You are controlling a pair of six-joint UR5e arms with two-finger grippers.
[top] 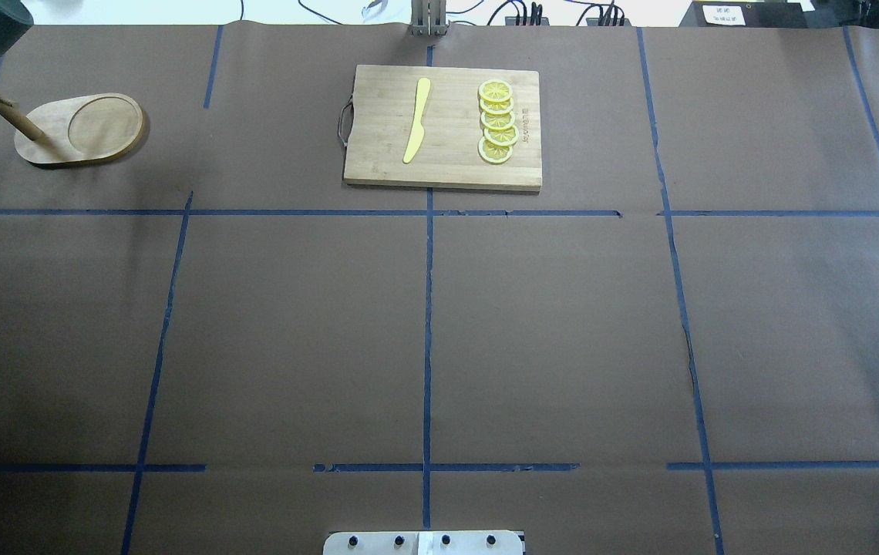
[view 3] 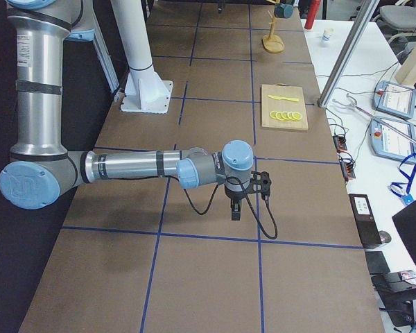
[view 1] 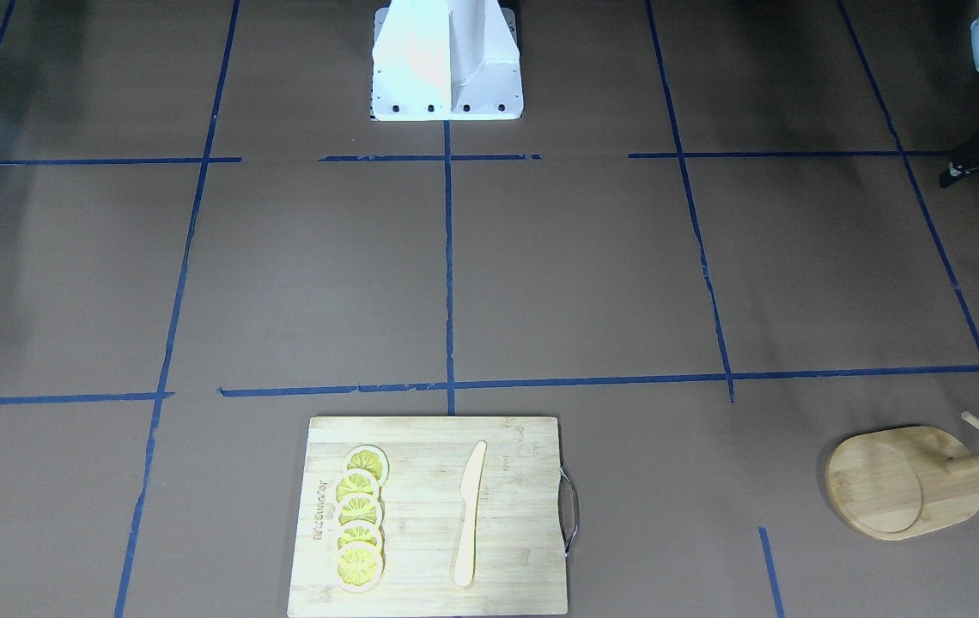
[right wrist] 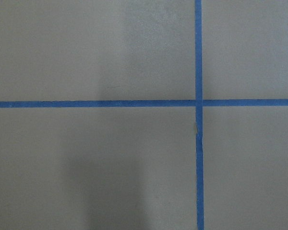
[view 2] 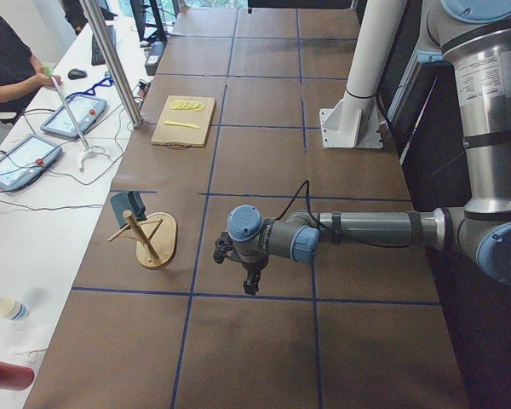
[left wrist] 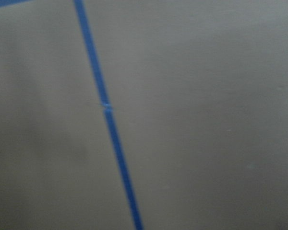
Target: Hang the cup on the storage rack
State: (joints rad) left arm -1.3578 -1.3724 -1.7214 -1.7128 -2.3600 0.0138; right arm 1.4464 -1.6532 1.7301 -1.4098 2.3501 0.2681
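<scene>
While both arms hover over the brown-papered table (top: pixel 563 324), the cup (view 2: pixel 126 204) hangs off the surface on an upper peg of the storage rack (view 2: pixel 157 243), which stands at the far corner on the robot's left. The left gripper (view 2: pixel 251 287) points down above the table, nearer the robot's side than the rack and well apart from the cup, touching neither. The right gripper (view 3: pixel 236 211) hangs over the table toward the opposite end, farther from the cup, also pointing down. Both grippers are fully open, and both wrist cameras show only paper and blue tape lines (right wrist: pixel 198 115). A bamboo cutting board (top: pixel 447 166) at the table's far edge carries a row of lemon slices (top: pixel 498 123) and a yellow knife (top: pixel 417 119).
</scene>
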